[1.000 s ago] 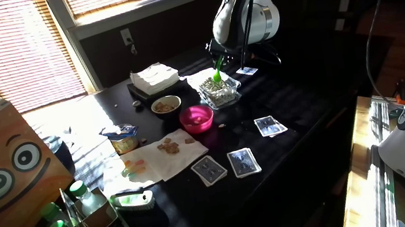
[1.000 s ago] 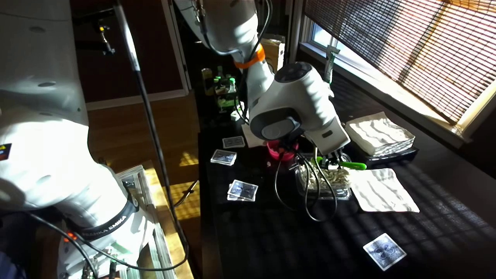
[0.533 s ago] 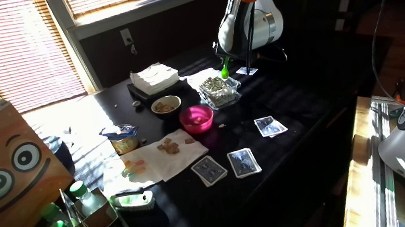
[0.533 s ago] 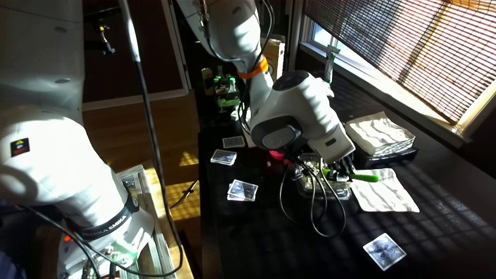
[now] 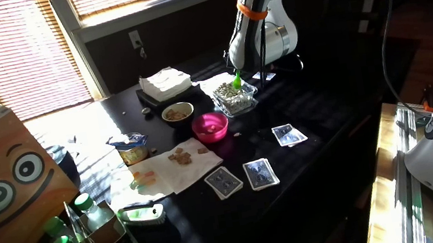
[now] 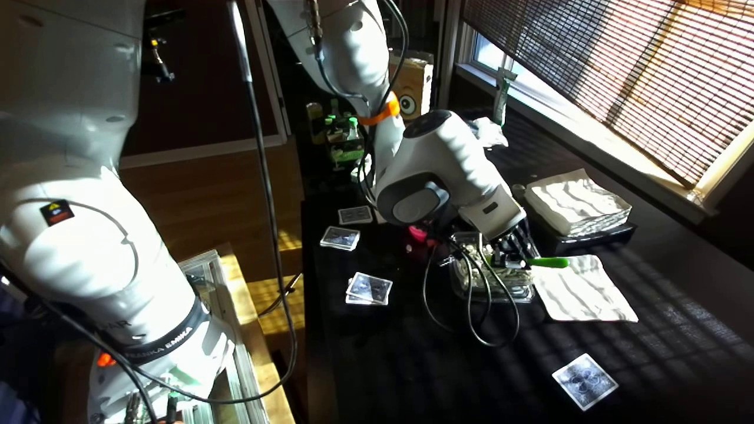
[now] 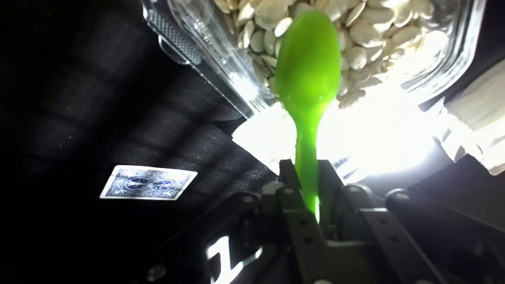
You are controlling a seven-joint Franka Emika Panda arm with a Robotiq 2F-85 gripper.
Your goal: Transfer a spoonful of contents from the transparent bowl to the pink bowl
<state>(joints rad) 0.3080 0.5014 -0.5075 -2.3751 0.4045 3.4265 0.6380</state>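
The transparent bowl (image 5: 238,106) is a squarish clear container filled with the contents (image 7: 367,35), pale whitish flat seeds. Its clear wall also shows in the wrist view (image 7: 221,59). My gripper (image 7: 305,162) is shut on the handle of a green spoon (image 7: 309,67). The spoon's head is over the back side of the transparent bowl; whether it touches the seeds I cannot tell. No seeds show on the spoon. The pink bowl (image 5: 217,132) stands close to the transparent bowl and holds a few small pieces; the arm mostly hides it in an exterior view (image 6: 417,234).
An opaque bowl (image 5: 179,121) with yellowish-brown pieces stands beside the pink bowl. A napkin stack (image 5: 167,83) on a dark tray is behind. Card piles (image 5: 261,174), a lidded cup (image 5: 133,154), a bottle carrier (image 5: 90,232) and a box (image 5: 11,171) stand around. Cables hang from my arm.
The spoon came out of the seeds, moved back towards the transparent bowl's edge, then shifted slightly in over the seeds and lower. The bowls have not moved.
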